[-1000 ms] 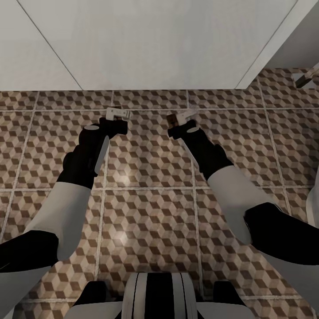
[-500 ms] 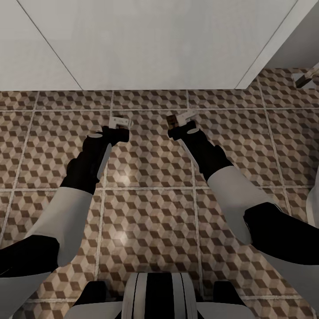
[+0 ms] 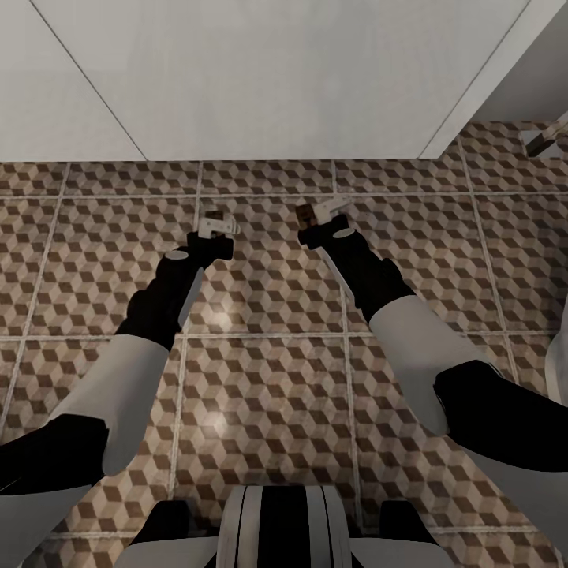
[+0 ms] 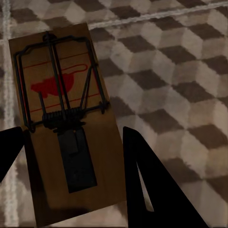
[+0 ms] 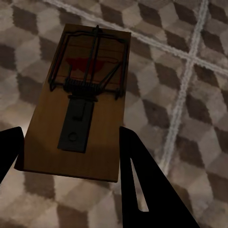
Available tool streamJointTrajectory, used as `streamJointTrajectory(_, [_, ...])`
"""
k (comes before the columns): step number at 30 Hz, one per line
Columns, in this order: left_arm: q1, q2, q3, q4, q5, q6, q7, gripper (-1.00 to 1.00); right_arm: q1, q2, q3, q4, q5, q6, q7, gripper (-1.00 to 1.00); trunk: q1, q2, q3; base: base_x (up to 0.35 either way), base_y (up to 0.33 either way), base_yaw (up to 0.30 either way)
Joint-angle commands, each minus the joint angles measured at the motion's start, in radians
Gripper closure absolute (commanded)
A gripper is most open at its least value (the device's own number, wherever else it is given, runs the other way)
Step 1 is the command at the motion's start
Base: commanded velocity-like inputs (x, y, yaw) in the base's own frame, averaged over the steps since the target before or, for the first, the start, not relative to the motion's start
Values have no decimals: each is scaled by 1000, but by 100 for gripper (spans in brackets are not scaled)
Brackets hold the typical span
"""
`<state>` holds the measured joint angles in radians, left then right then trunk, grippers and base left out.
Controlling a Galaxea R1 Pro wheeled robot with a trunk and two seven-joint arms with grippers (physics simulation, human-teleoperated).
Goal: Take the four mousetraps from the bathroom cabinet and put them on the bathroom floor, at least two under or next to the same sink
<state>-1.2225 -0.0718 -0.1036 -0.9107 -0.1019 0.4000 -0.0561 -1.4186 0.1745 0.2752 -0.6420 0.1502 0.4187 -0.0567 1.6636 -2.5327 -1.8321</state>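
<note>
Two mousetraps in hand: left pincer (image 4: 71,166) grips one mousetrap (image 4: 64,118), right pincer (image 5: 71,161) grips the other trap (image 5: 80,107), both above the bathroom floor (image 3: 268,379). Risk: releasing from height may flip a trap or snap its wire.

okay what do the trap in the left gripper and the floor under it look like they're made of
The mousetrap looks like a matte brown wooden board, going by its flat tan-brown face, with dark metal-looking wire and a red printed mark. The bathroom floor appears to be glazed tile: a printed cube pattern, pale grout lines and soft glare in the head view.
</note>
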Motion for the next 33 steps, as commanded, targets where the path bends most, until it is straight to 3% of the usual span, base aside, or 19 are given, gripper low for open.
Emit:
streamJointTrajectory(1, [0, 0, 1, 4, -13, 4, -5, 100, 0, 0, 3, -2, 5, 5, -3, 100, 0, 0, 0, 0, 0, 0])
streamJointTrajectory(12, [0, -6, 1, 58, -13, -87, -5, 100, 0, 0, 4, -6, 5, -7, -2, 100, 0, 0, 0, 0, 0, 0])
streamJointTrajectory(23, [0, -9, 1, 82, -13, -123, -5, 100, 0, 0, 4, -7, 5, -8, -2, 100, 0, 0, 0, 0, 0, 0])
streamJointTrajectory(30, [0, -9, 2, 180, -15, -267, -5, 100, 0, 0, 4, -5, 5, -8, -1, 100, 0, 0, 0, 0, 0, 0])
streamJointTrajectory(33, [0, -9, 2, 192, -15, -285, -5, 100, 0, 0, 4, -2, 5, -9, -1, 100, 0, 0, 0, 0, 0, 0])
